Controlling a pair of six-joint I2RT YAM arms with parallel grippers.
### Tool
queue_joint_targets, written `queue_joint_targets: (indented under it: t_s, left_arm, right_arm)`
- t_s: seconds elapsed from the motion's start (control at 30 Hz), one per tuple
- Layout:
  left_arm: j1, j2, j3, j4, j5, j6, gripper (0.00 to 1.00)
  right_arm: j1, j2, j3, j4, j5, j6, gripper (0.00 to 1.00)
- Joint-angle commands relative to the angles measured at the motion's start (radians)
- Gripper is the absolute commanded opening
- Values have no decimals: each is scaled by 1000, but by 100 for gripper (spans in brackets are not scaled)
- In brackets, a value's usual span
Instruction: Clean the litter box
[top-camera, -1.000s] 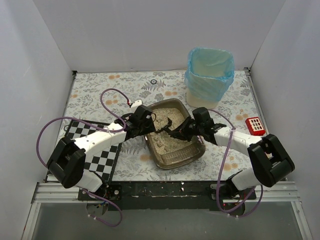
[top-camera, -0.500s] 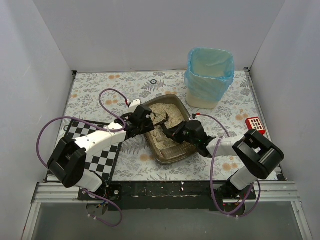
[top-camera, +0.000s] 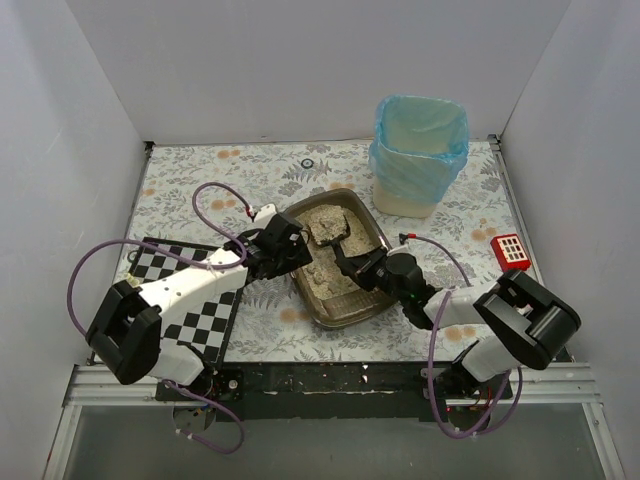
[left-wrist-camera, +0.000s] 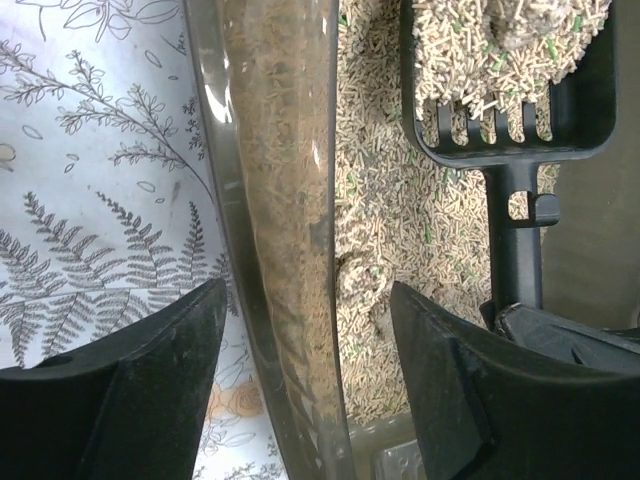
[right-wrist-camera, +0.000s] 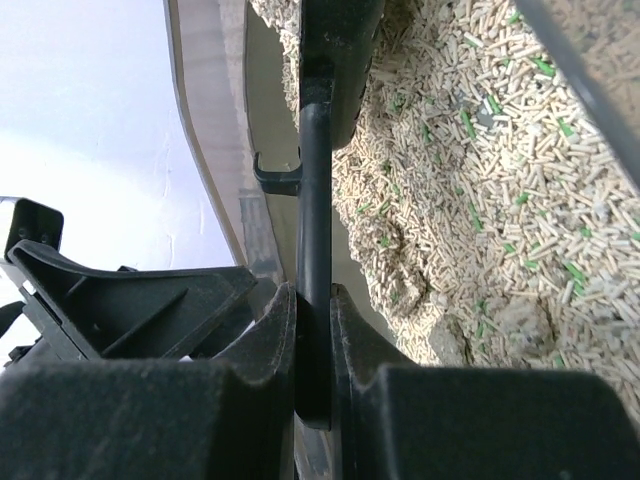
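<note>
The litter box (top-camera: 345, 318), a dark brown tray of beige pellet litter, sits mid-table. My left gripper (top-camera: 289, 250) is open and straddles its left wall (left-wrist-camera: 280, 200), with one finger outside and one over the litter (left-wrist-camera: 400, 250); a gap shows beside the inner finger. My right gripper (top-camera: 362, 264) is shut on the handle of the black slotted scoop (top-camera: 326, 226). The scoop's head is full of litter and held over the far end of the box. The scoop also shows in the left wrist view (left-wrist-camera: 510, 90) and its handle in the right wrist view (right-wrist-camera: 313, 200), clamped in the right gripper (right-wrist-camera: 313, 300).
A beige bin with a blue bag (top-camera: 420, 150) stands at the back right. A small red block (top-camera: 511, 250) lies right of the box. A checkerboard mat (top-camera: 200, 300) lies under the left arm. A small black ring (top-camera: 307, 163) lies at the back.
My right gripper has turned, and the scoop has come up loaded at the box's far end. The litter box has shifted a little to the left. The left gripper stays at the rim.
</note>
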Motion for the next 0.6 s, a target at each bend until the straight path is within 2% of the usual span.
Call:
queue_joint_targets:
  t_s: [0.0, 0.07, 0.17, 0.43, 0.57]
  left_arm:
    - [-5, -106, -4, -53, -2, 10, 71]
    - [-4, -148, -19, -37, 21, 16, 80]
    - [-5, -217, -54, 11, 71, 30, 98]
    - [-5, -353, -120, 53, 137, 8, 98]
    - [-7, -403, -149, 62, 157, -10, 98]
  right_arm:
    - [-1, -90, -46, -113, 35, -68, 1]
    - [0, -128, -74, -83, 11, -73, 1]
    - [3, -182, -95, -64, -32, -81, 1]
    - [22, -357, -180, -3, -72, -81, 1]
    - [28, -475, -261, 100, -66, -85, 1]
